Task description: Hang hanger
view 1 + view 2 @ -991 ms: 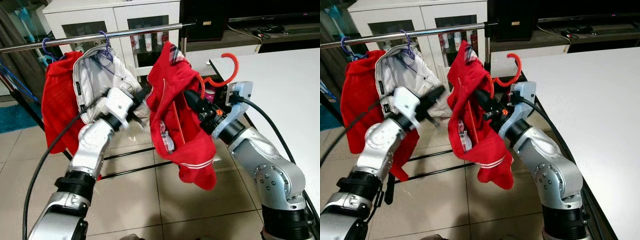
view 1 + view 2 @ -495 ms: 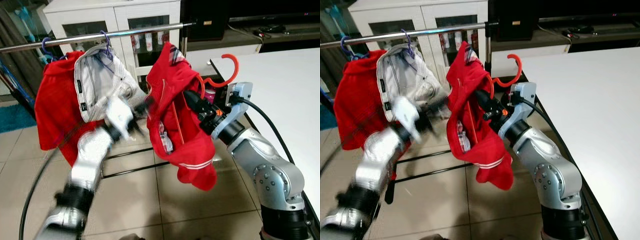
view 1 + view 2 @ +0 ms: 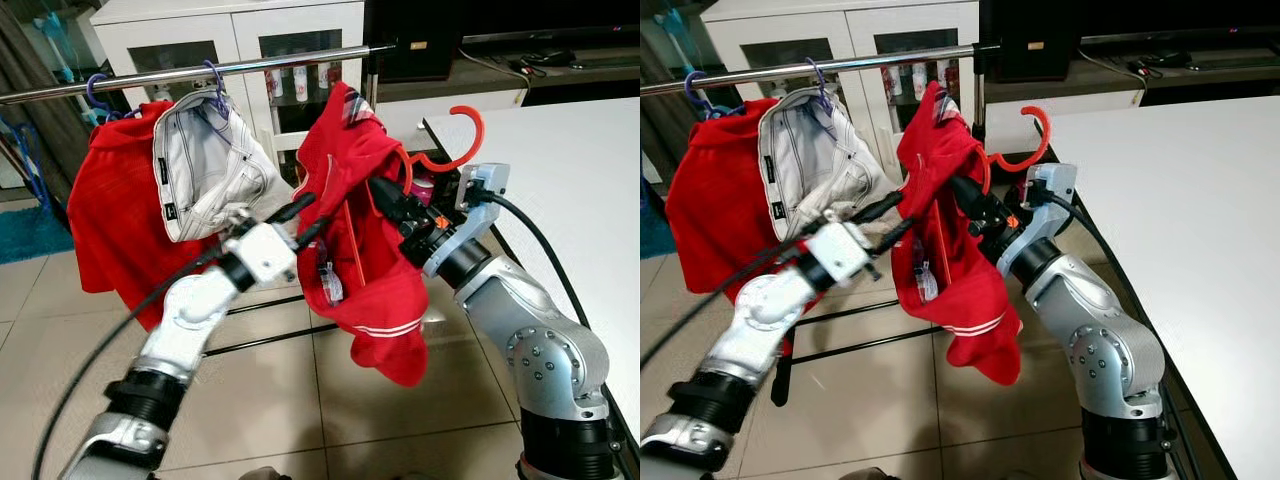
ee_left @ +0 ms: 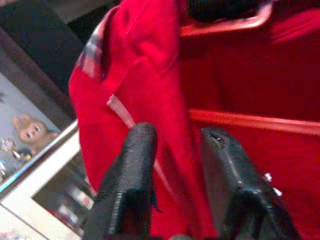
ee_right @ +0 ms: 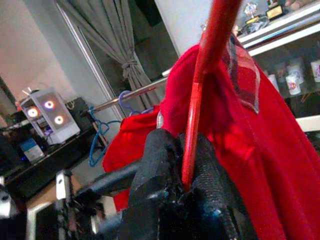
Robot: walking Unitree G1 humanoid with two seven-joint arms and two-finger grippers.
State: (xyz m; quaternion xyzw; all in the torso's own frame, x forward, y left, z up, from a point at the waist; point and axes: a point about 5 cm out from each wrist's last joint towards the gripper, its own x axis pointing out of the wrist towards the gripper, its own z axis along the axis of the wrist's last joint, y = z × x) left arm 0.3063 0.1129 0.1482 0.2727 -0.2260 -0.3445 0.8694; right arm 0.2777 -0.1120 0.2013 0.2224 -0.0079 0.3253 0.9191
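- Gripping the red hanger (image 3: 446, 150) by its stem, the right claw (image 3: 392, 203) has its two black fingers (image 5: 165, 165) pinched tight on the thin red shaft.
- The hanger carries a red shirt (image 3: 365, 250) and sits below and in front of the metal rail (image 3: 200, 72), its hook up in the air and touching nothing.
- The hook curves over the edge of the white counter (image 3: 570, 180) on the robot's right.
- The left claw (image 3: 305, 217) reaches up to the near edge of the red shirt, its fingers (image 4: 135, 170) spread apart with a fold of the red cloth between them; they do not appear to clamp it.
- On the rail hang a white garment (image 3: 205, 165) on a purple hanger (image 3: 213, 85) and, further left, a second red garment (image 3: 115, 225).
- A white cabinet (image 3: 230, 30) with glass doors stands behind the rail.
- Beige floor tiles (image 3: 300, 400) lie beneath the arms.
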